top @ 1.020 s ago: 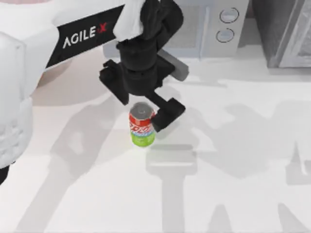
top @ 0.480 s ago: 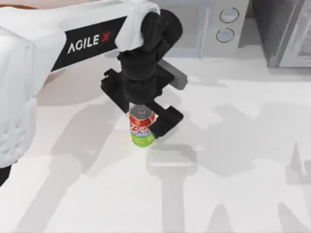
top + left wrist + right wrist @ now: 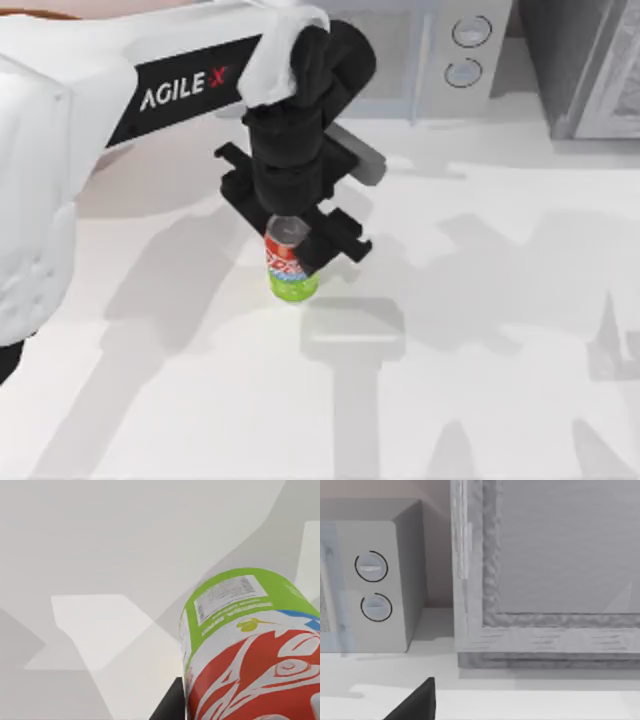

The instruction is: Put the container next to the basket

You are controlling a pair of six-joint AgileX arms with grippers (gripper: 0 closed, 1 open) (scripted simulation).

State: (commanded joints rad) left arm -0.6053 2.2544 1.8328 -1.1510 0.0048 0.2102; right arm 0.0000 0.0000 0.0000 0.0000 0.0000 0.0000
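The container [image 3: 293, 277] is a small can with a silver top, a red band and a green base. It stands upright on the white table, left of centre in the top view. My left gripper [image 3: 297, 240] comes down over it from above and is shut on its upper part, one black finger [image 3: 340, 243] against its right side. In the left wrist view the container [image 3: 250, 645] is very close. The basket is hidden behind my left arm, except for a thin orange-brown sliver [image 3: 40, 13] at the top left edge. A dark part of my right gripper [image 3: 415, 707] shows near the microwave.
A grey microwave [image 3: 440, 60] with two round dials stands at the back of the table, right behind my left wrist. A grey framed cabinet [image 3: 590, 70] fills the back right corner. Open white tabletop [image 3: 450, 380] lies in front and to the right.
My left gripper has come down around the container and its fingers have drawn in against it. The container has stayed where it stood.
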